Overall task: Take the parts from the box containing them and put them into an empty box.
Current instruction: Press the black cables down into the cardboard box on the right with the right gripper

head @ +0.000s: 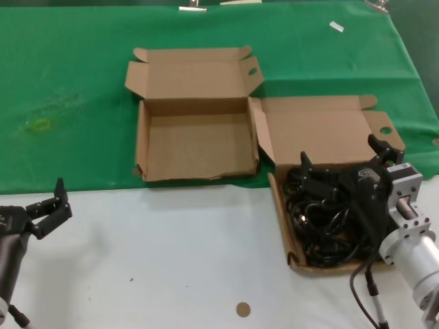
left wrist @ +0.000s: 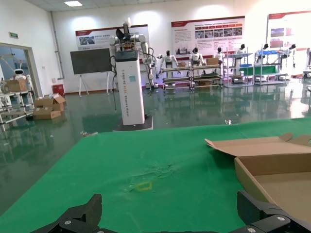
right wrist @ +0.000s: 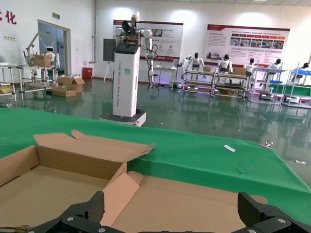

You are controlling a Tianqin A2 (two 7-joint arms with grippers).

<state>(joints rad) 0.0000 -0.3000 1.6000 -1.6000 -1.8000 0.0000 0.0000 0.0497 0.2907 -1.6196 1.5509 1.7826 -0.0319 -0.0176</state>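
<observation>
Holding cords [head: 328,226]: right box [head: 281,219] | left box [head: 199,145]: bare cardboard

The head view looks forward and down from above at the green cloth [head: 82,82] and both cardboard boxes. Each wrist view sits low, near table level, facing outward across the cloth toward a large hall. The empty box [head: 195,140] appears in all three views [left wrist: 272,170] [right wrist: 58,179].
</observation>
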